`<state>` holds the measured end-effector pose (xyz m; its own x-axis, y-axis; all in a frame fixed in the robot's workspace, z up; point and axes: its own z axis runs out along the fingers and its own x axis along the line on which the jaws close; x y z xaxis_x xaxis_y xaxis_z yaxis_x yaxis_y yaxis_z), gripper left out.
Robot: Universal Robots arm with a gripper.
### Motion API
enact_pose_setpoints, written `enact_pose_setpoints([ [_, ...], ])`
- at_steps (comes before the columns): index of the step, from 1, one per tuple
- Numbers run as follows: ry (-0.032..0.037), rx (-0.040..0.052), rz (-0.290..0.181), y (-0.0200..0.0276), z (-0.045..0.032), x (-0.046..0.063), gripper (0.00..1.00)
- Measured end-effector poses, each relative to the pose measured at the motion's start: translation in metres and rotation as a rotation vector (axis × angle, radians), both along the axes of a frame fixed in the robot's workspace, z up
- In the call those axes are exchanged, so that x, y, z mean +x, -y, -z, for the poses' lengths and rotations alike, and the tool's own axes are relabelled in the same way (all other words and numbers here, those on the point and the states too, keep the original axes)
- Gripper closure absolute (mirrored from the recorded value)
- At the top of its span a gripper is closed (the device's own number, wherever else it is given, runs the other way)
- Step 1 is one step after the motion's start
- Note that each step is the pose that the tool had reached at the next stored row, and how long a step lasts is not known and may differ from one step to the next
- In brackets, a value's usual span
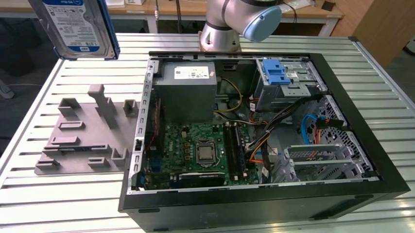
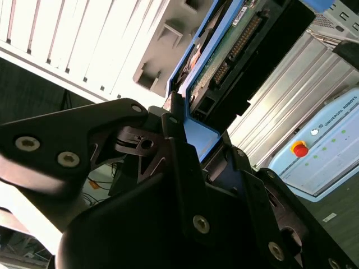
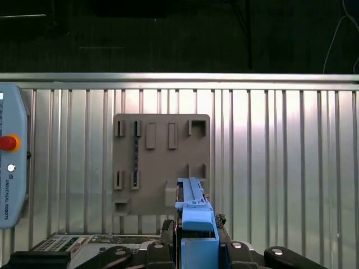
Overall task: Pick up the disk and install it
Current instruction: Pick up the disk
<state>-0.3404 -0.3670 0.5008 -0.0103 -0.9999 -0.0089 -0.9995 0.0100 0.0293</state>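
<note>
Claw (image 2: 196,137) clenched on disk (image 1: 79,26), raised over grey holder plate (image 1: 84,133), on the exterior view's left of open PC case (image 1: 363,194).

A pale slatted metal table (image 1: 58,194) stands on dark floor (image 1: 19,58) — wooden desks (image 1: 181,10) behind it.

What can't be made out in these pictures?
- The disk: upper part cut off by the exterior view's top edge.
- The tool, first wrist view: grip faces hidden by the disk's blue frame.
- The computer case: near side cut off by the exterior view's lower edge.
</note>
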Motion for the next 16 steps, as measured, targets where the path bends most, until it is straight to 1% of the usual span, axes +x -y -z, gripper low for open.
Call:
enact_pose_setpoints([
  [7, 0.0001, 0.0001, 0.0, 0.0006, 0.0001, 0.013, 0.64],
  [16, 0.0001, 0.0001, 0.0, 0.0007, 0.0, 0.026, 0.64],
])
